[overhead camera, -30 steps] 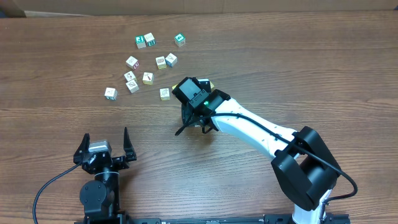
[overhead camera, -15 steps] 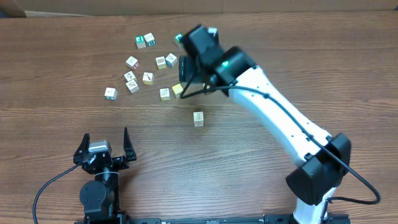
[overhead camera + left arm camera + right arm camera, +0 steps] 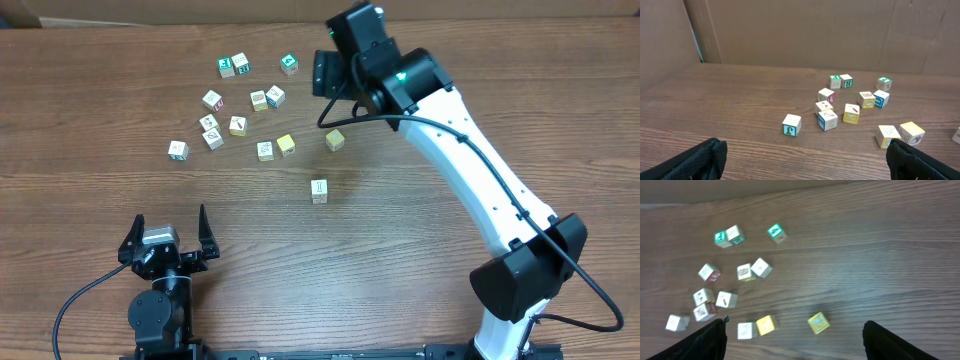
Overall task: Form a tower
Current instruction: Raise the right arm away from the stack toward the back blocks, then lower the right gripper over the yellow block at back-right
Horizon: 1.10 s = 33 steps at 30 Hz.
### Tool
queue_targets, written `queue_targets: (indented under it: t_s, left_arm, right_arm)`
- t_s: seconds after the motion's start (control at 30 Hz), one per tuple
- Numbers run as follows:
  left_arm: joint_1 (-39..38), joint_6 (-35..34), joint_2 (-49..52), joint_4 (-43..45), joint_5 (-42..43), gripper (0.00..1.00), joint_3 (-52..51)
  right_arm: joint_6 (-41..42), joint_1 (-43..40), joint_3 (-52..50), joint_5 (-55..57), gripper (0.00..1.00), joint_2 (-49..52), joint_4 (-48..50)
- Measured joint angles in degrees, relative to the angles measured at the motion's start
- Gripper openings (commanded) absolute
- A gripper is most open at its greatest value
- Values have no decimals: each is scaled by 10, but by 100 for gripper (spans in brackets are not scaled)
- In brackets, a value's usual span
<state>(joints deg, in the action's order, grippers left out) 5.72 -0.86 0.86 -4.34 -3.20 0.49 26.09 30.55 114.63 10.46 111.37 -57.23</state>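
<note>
Brown wood-grain tabletop point(image 3: 520, 90) fills the overhead view. The tower point(image 3: 319, 190) stands alone near the middle, a pale block seen almost end-on, so its cube count cannot be told. The right gripper point(image 3: 332, 98) hangs over the far part of the tabletop, well apart from the tower, which lies on its near side, toward the arm bases. A yellow cube point(image 3: 335, 140) sits between the two. A second yellow cube point(image 3: 286, 145) lies to the left of it. The loose cubes point(image 3: 238, 125) are scattered farther left and beyond, with green cubes point(image 3: 289, 64) farthest out. The left gripper point(image 3: 169, 228) sits at the near edge with its fingers spread and nothing in them. The tower lies ahead of it and off to its right, well apart.

In the left wrist view, the left gripper point(image 3: 804, 147) shows only as two dark fingertips in the bottom corners, wide apart with bare tabletop between them. The loose cubes point(image 3: 826, 120) lie ahead, the green cubes point(image 3: 835, 81) behind them, and the second yellow cube point(image 3: 912, 132) low on the right. A cardboard wall point(image 3: 790, 30) closes the back. The tower falls outside this frame.

In the right wrist view, the right gripper point(image 3: 794, 325) also shows two dark fingertips in the bottom corners, spread wide and holding nothing. Between them on the tabletop lie the yellow cube point(image 3: 818, 322) and the second yellow cube point(image 3: 766, 325). The loose cubes point(image 3: 726, 299) spread to the left, with a green cube point(image 3: 775, 231) near the top. The tower is outside this frame too.
</note>
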Motion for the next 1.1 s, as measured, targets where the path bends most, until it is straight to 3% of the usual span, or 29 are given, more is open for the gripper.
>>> queue_targets:
  t_s: [0.27, 0.4, 1.1]
  left_arm:
    - [0, 0, 0, 0, 0, 100, 0]
    - [0, 0, 0, 0, 0, 100, 0]
    - [0, 0, 0, 0, 0, 99, 0]
  right_arm:
    - [-4, -10, 0, 0, 86, 0, 0]
    - [-1, -11, 0, 0, 100, 0, 4]
    - [-36, -22, 0, -2, 100, 20, 47]
